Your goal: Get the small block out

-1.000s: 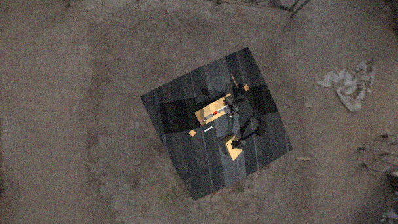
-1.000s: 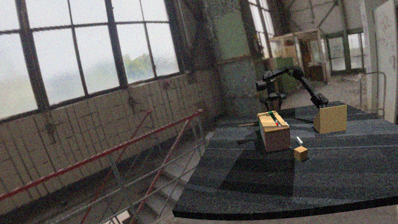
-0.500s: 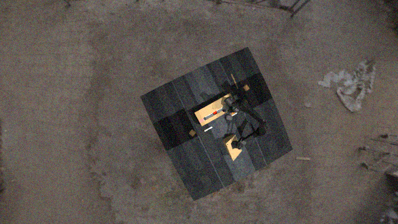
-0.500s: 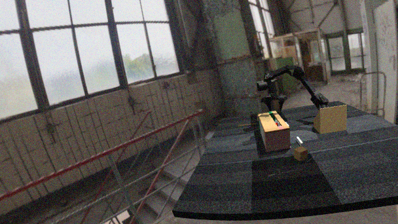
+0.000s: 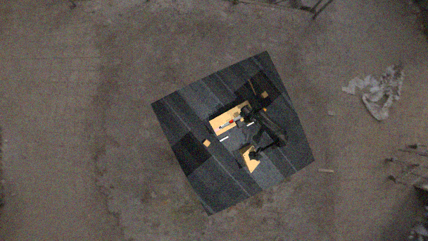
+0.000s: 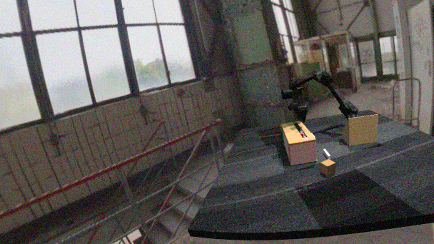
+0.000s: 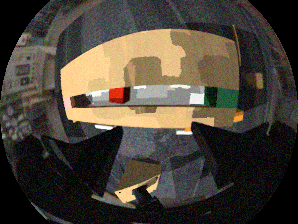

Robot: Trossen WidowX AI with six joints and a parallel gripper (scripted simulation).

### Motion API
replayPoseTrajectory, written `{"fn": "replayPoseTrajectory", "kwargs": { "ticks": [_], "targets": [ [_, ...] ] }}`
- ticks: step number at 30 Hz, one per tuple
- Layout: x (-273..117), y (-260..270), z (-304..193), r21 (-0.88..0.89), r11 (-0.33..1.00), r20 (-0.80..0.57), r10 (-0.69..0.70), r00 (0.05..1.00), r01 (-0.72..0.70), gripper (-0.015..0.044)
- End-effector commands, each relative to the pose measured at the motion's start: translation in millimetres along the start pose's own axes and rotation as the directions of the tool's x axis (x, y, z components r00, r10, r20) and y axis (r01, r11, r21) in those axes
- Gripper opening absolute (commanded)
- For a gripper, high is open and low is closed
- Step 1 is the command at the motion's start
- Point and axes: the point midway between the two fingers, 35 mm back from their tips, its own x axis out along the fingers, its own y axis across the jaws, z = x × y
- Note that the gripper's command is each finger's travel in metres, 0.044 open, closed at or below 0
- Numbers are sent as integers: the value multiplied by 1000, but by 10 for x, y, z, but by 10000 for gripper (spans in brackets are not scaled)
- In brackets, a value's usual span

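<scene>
Right now your gripper (image 6: 300, 115) hangs above the far end of the box (image 6: 299, 147), fingers spread wide with nothing between them. From the wrist view, you are looking straight down on the box's tan top, and the long slot (image 7: 156, 96) runs crosswise under the camera. The small red block (image 7: 119, 95) sits on the grey shelf inside that slot, toward the left part of it as the wrist camera sees it, with a dark patch at the far left end and a green patch (image 7: 228, 98) at the right end. The block lies below the gripper and off to one side of it, not between the fingers, whose dark shapes fill the lower part of the wrist view.

From the top view, the block (image 5: 231, 121) shows as a red speck in the box, just beside the gripper head. A small tan cube (image 6: 327, 167) and a white marker (image 6: 326, 153) lie on the table (image 6: 321, 200) near the box's front.
</scene>
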Motion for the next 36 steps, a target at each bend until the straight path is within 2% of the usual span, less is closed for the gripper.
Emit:
{"fn": "replayPoseTrajectory", "kwargs": {
  "ticks": [1,8,14,36],
  "targets": [
    [31,238,-104,743,665,3,108,994,-75,400],
    [44,320,-140,943,329,3,145,989,-51,400],
    [53,382,-168,1000,4,3,173,985,-4,400],
    [80,382,-165,1000,-12,3,174,985,-1,400]
  ]
}}
